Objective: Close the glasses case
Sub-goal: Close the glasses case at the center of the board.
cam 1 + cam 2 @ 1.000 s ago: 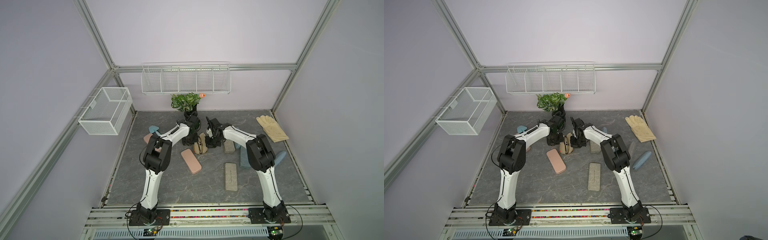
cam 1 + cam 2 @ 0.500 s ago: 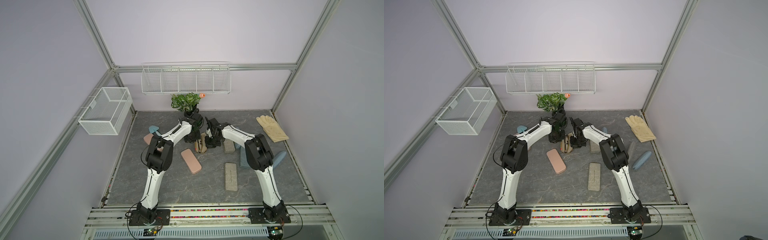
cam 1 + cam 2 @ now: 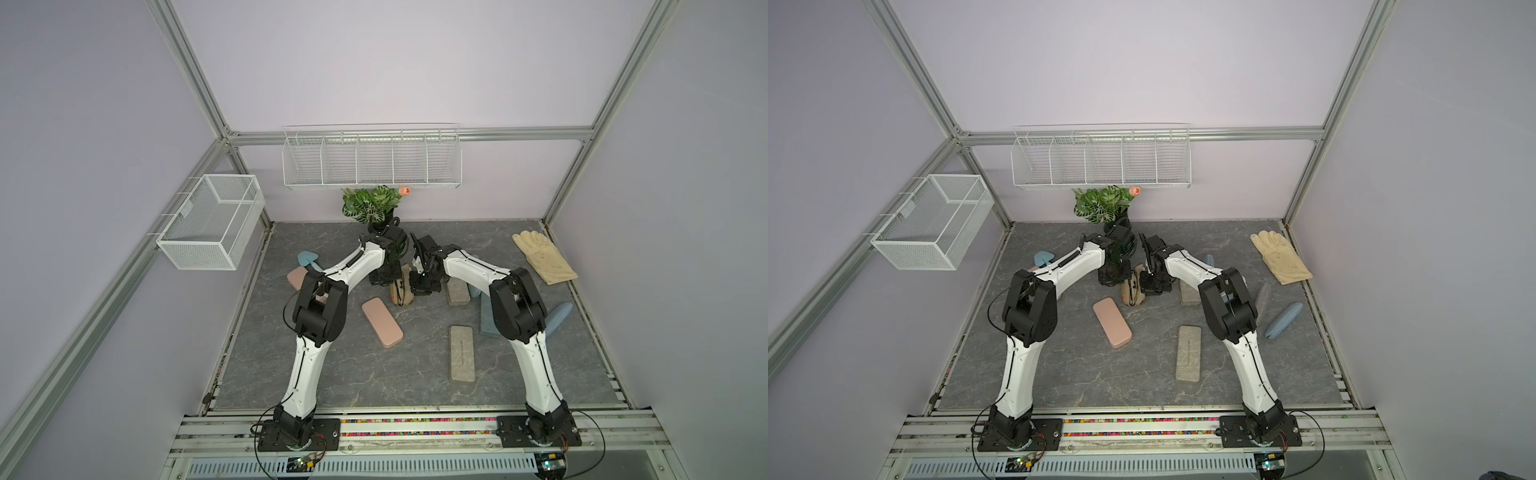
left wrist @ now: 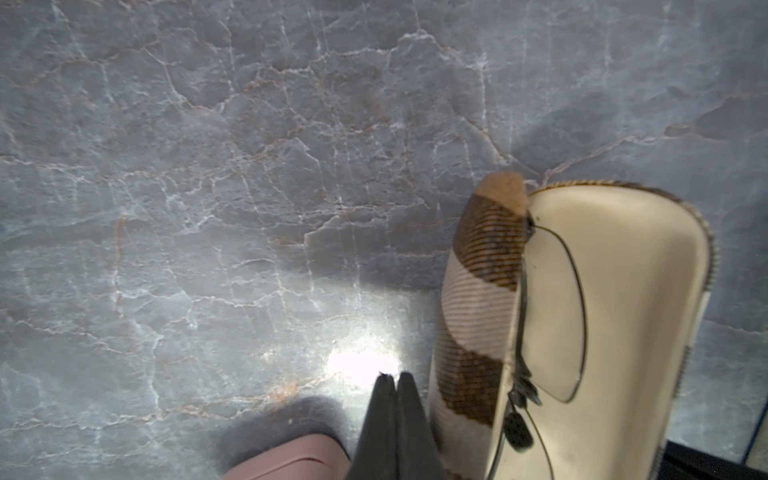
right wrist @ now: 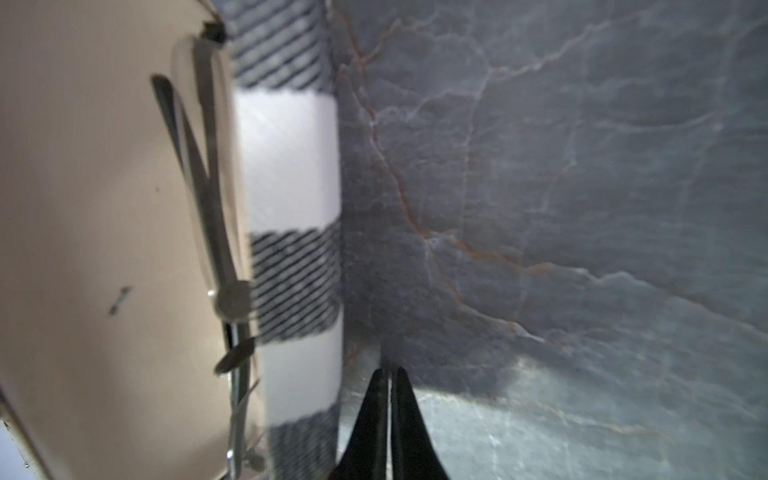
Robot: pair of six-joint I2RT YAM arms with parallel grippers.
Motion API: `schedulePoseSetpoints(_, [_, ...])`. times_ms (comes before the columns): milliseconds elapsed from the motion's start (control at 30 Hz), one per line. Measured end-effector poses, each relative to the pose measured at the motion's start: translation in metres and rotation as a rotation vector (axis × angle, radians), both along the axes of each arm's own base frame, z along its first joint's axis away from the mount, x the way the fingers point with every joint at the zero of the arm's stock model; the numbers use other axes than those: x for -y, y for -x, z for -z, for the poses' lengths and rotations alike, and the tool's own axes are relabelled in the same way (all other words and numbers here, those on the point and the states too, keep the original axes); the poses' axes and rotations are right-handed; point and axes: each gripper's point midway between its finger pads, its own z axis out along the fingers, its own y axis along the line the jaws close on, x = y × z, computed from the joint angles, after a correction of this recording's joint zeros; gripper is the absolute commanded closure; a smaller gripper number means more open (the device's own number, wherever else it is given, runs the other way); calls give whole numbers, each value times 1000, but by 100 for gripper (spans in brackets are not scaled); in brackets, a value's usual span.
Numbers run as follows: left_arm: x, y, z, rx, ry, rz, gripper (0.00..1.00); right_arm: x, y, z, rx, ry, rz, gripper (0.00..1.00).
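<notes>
Left and right wrist views show jaws together, flanking the open glasses case (image 4: 644, 291), bare tabletop (image 4: 208, 166) beyond.

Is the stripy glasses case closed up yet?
No, the striped glasses case lies open, with wire-framed glasses showing against its cream lining.

Glasses (image 4: 552, 316) in case (image 4: 644, 311) — plant (image 3: 371, 204) behind

left hand (image 4: 393, 378), moved slightly farther back
</notes>
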Motion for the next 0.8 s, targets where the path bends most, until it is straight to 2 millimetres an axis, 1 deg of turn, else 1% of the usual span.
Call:
schedulePoseSetpoints(133, [3, 2, 2, -5, 2, 2, 100, -9, -3, -9, 16, -30, -8, 91])
schedulePoseSetpoints(200, [9, 3, 3, -11, 14, 13, 100, -18, -5, -16, 36, -49, -24, 91])
schedulePoseSetpoints(433, [9, 1, -1, -6, 20, 10, 100, -20, -8, -18, 39, -56, -20, 91])
schedulePoseSetpoints(533, [9, 1, -1, -5, 20, 10, 100, -20, -8, -16, 39, -54, -12, 89])
schedulePoseSetpoints(600, [11, 1, -2, 0, 34, 7, 100, -18, -6, -12, 43, -52, -2, 85])
schedulePoseSetpoints(667, [11, 4, -3, 3, 55, 2, 100, -15, 1, -9, 44, -43, 1, 81])
schedulePoseSetpoints(733, [7, 9, -8, 10, 70, -6, 100, -12, 11, -12, 49, -25, -4, 72])
schedulePoseSetpoints(800, [1, 14, -19, 25, 91, -14, 100, -10, 20, -20, 67, -9, -8, 63])
